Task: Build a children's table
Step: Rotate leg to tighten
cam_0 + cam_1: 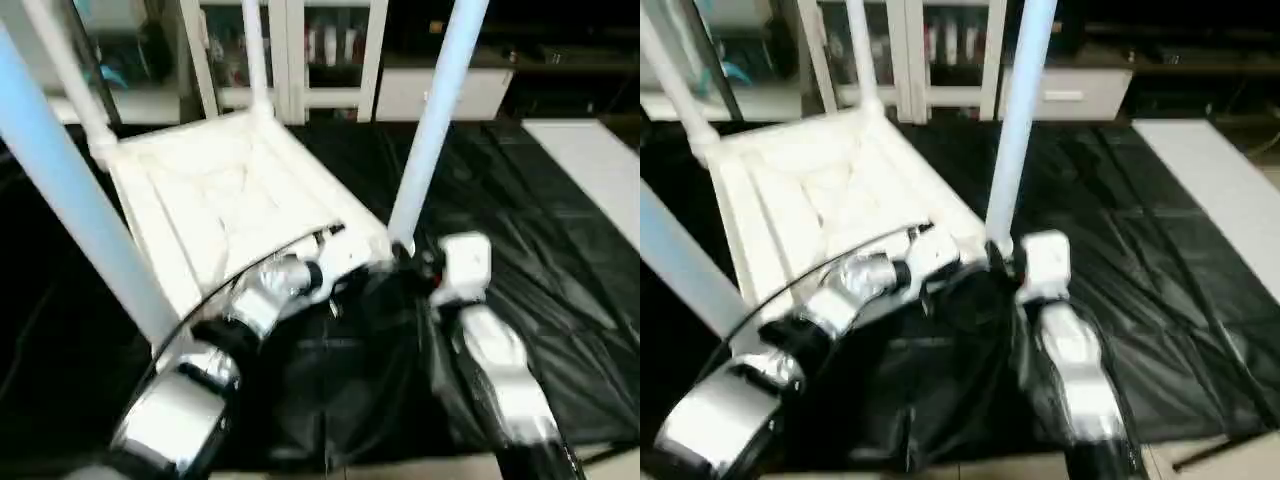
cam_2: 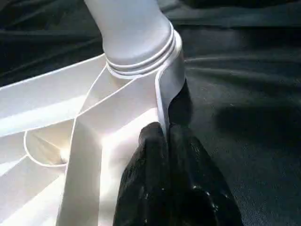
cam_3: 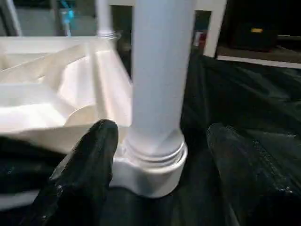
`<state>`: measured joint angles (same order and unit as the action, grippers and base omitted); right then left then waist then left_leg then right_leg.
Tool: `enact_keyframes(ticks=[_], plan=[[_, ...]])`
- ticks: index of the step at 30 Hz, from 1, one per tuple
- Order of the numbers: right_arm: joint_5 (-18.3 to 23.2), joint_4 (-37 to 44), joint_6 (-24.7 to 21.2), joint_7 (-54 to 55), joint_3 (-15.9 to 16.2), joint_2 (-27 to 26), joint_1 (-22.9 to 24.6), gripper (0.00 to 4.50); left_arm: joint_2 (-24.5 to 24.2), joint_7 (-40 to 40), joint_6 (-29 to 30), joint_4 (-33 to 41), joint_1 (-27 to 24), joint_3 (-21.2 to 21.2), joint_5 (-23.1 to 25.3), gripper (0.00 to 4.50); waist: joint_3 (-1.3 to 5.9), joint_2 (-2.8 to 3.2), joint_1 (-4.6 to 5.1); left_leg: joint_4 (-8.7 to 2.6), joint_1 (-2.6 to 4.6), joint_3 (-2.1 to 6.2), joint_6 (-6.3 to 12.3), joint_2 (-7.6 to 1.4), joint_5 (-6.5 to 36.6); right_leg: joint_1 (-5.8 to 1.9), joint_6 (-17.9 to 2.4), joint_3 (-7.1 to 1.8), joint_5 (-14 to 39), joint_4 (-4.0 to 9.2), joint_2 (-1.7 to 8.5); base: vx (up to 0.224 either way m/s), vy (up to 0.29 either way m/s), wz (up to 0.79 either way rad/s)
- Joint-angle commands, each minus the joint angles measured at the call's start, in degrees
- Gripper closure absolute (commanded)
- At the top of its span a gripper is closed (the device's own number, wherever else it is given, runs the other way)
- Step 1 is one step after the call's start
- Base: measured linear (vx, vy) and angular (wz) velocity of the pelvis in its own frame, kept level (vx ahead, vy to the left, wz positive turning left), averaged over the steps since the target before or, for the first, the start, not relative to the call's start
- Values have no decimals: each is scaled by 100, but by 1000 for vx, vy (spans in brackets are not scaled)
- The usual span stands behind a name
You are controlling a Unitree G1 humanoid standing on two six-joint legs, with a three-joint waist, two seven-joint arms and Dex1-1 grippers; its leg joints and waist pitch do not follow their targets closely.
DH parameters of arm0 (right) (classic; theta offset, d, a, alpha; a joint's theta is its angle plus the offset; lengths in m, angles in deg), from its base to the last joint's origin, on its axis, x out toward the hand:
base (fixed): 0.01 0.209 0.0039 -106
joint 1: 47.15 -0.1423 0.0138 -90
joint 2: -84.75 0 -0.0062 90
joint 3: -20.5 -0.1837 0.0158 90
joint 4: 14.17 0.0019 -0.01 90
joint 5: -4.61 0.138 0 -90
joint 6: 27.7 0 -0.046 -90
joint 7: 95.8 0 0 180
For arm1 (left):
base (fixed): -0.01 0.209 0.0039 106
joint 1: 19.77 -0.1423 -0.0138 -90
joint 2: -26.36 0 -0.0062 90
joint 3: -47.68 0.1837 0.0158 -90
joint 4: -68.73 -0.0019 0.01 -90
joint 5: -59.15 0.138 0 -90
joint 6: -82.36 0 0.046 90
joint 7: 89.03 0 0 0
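- White plastic table top (image 1: 225,205) lies upside down on a black sheet (image 1: 520,200) spread over the floor, its ribbed underside facing up.
- Four white legs stand up from the corner sockets: one at the near right corner (image 1: 432,120), one at the near left (image 1: 70,190), one at the far left (image 1: 62,70) and one at the far right (image 1: 254,50).
- Near the right corner the leg's threaded base sits in its round socket (image 3: 153,172), seen close in the right wrist view.
- Left gripper (image 2: 164,179) is clamped on the thin upright rim of the table top, just beside that same corner socket; one black finger (image 2: 146,165) lies inside the rim and the other outside, pressed together with the plastic wall between them.
- Right gripper (image 3: 162,160) stands with its two black fingers wide apart, one finger (image 3: 94,150) on the table-top side of the near right leg and the other on the sheet side; the leg and socket stand between them, and neither finger visibly touches the leg.
- Both silver forearms reach forward from the bottom of the head view, the left forearm (image 1: 250,310) toward the table's near edge, the right forearm (image 1: 495,370) toward the corner.
- Behind the sheet stands a white cabinet with glass doors (image 1: 300,50).
- A pale strip of floor (image 1: 590,170) shows at the right beyond the sheet.
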<state>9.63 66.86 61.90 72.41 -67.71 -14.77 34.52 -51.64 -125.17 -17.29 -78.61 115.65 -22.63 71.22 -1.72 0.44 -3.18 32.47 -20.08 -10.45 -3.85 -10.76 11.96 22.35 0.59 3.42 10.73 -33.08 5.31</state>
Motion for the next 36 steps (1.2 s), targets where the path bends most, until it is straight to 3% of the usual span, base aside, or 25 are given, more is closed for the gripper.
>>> enact_keyframes(ticks=[1, 2, 3, 6, 7, 8, 9, 10, 11, 12, 13, 14, 15, 17, 18, 19, 20, 21, 22, 24, 28, 30, 31, 35, 36], plan=[[88, 452, -197, -64, 116, 18, 138, 123, 42, 34, -628, -52, -160, 105, 52, 450, 210, -91, 5, -433, 14, 71, 337, -251, 1304, -187, -908, -262, 1416, 440, 313, 0, 0, 0], [131, 628, -280, -97, 155, 23, 260, 123, 13, 24, -643, -11, -181, 73, 31, 450, 209, -60, -11, -431, 15, 69, 332, -250, 1298, -184, -909, -265, 1400, 441, 318, 0, 0, 0], [174, 861, -396, -140, 203, 28, 419, 118, -23, -119, -638, 98, -236, -8, -78, 405, 210, -73, -24, -424, 16, 62, 348, -249, 1277, -182, -915, -268, 1361, 435, 321, 0, 0, 0], [227, 1076, -546, -252, 251, 34, 562, 118, -83, -583, -377, 715, -487, -366, -632, 383, 230, -65, -32, -430, -35, 71, 370, -259, 1096, -225, -1026, -257, 1235, 387, 346, 0, 0, 0], [235, 1148, -596, -300, 266, 46, 599, 118, -116, -717, -269, 990, -600, -471, -819, 370, 255, -89, -38, -396, -20, 60, 393, -276, 949, -207, -1155, -257, 910, 346, 341, 0, 0, 0], [259, 1207, -641, -345, 274, 57, 622, 118, -161, -836, -166, 1291, -725, -560, -998, 360, 274, -59, -46, -389, -33, 70, 412, -281, 799, -225, -1226, -254, 639, 293, 341, 0, 0, 0], [301, 1265, -697, -404, 288, 69, 624, 118, -242, -994, 10, 1771, -928, -680, -1262, 355, 306, -131, -49, -338, -28, 50, 528, -286, 405, -223, -1386, -242, -56, 206, 307, 0, 0, 0], [322, 1278, -716, -426, 296, 72, 615, 118, -279, -1054, 92, 1987, -1019, -731, -1375, 351, 327, -100, -27, -283, -61, 46, 703, -258, -57, -219, -1511, -236, -736, 124, 273, 0, 0, 0], [322, 1278, -716, -426, 296, 72, 615, 118, -279, -1054, 92, 1987, -1019, -731, -1375, 340, 322, -86, -29, -262, -57, 42, 782, -248, -219, -208, -1562, -228, -965, 103, 268, 0, 0, 0], [269, 1184, -733, -476, 346, 103, 522, 118, -443, -1120, 399, 2688, -1396, -853, -1653, 327, 320, -17, -18, -230, -29, 38, 883, -248, -402, -186, -1647, -216, -1254, 95, 257, 0, 0, 0], [269, 1184, -733, -476, 346, 103, 522, 118, -443, -1120, 399, 2688, -1396, -853, -1653, 318, 303, -48, 2, -227, -69, 28, 950, -236, -446, -218, -1723, -214, -1362, 82, 261, 0, 0, 0], [255, 1189, -779, -546, 389, 152, 475, 118, -526, -1184, 662, 3118, -1612, -902, -1821, 314, 289, -22, -6, -223, -59, 13, 959, -226, -355, -203, -1727, -215, -1269, 95, 259, 0, 0, 0], [272, 1219, -842, -702, 462, 245, 428, 118, -688, -1319, 1131, 3811, -1956, -921, -2051, 306, 286, -100, 0, -244, -67, 15, 921, -261, -168, -247, -1760, -221, -1066, 87, 289, 0, 0, 0], [286, 1173, -892, -825, 484, 338, 375, 118, -1054, -1618, 1783, 4720, -2392, -814, -2268, 294, 259, -65, -5, -264, -45, -7, 837, -281, 81, -224, -1724, -232, -589, 110, 286, 0, 0, 0], [292, 1145, -921, -846, 449, 349, 350, 118, -1234, -1736, 2112, 5152, -2586, -784, -2361, 272, 220, -101, 4, -295, -43, -21, 697, -289, 337, -204, -1602, -251, -27, 140, 276, 0, 0, 0], [303, 1136, -948, -858, 419, 354, 328, 118, -1366, -1820, 2334, 5447, -2711, -765, -2443, 272, 220, -101, 4, -295, -43, -21, 697, -289, 337, -204, -1602, -251, -27, 140, 276, 0, 0, 0], [310, 1138, -969, -867, 403, 357, 313, 118, -1465, -1881, 2481, 5650, -2795, -754, -2501, 268, 172, -177, -9, -332, -37, -25, 515, -290, 626, -174, -1451, -266, 568, 169, 265, 0, 0, 0], [316, 1123, -990, -893, 398, 364, 280, 118, -1601, -1975, 2717, 5874, -2868, -744, -2643, 261, 172, -195, -14, -327, -4, -43, 454, -285, 702, -147, -1391, -269, 694, 198, 246, 0, 0, 0], [316, 1123, -990, -893, 398, 364, 280, 118, -1601, -1975, 2717, 5874, -2868, -744, -2643, 250, 159, -164, -39, -338, 40, -57, 334, -283, 836, -101, -1330, -280, 811, 205, 232, 0, 0, 0], [298, 1019, -976, -968, 424, 399, 201, 118, -1936, -2180, 3202, 6262, -3000, -660, -2857, 232, 143, -128, -40, -364, 26, -45, 65, -274, 989, -105, -1172, -283, 947, 188, 212, 0, 0, 0], [317, 1030, -999, -1087, 475, 488, 161, 118, -2217, -1828, 3187, 6004, -2962, -471, -1848, 198, 136, -172, 0, -359, -11, -30, -53, -238, 1089, -129, -907, -307, 1026, 224, 194, 0, 0, 0], [316, 1032, -1004, -1097, 470, 486, 162, 118, -2233, -1599, 3157, 5842, -2903, -475, -1618, 193, 148, -171, -1, -344, -23, -21, -82, -225, 1084, -132, -820, -322, 1073, 220, 200, 0, 0, 0], [302, 1025, -1005, -1101, 466, 480, 166, 118, -2275, -1398, 3173, 5734, -2855, -465, -1450, 185, 163, -142, -12, -332, -23, -13, -104, -219, 1079, -135, -820, -324, 1063, 209, 209, 0, 0, 0], [283, 1040, -984, -1083, 440, 451, 196, 118, -2530, -903, 3197, 5564, -2749, -320, -1082, 151, 182, -155, -20, -321, -31, 3, -73, -217, 981, -143, -896, -315, 864, 179, 202, 0, 0, 0], [277, 1014, -960, -1061, 437, 425, 182, 118, -2532, -771, 3115, 5462, -2704, -337, -1059, 135, 176, -102, -6, -312, -8, -14, -93, -207, 1070, -113, -970, -318, 844, 197, 183, 0, 0, 0]])
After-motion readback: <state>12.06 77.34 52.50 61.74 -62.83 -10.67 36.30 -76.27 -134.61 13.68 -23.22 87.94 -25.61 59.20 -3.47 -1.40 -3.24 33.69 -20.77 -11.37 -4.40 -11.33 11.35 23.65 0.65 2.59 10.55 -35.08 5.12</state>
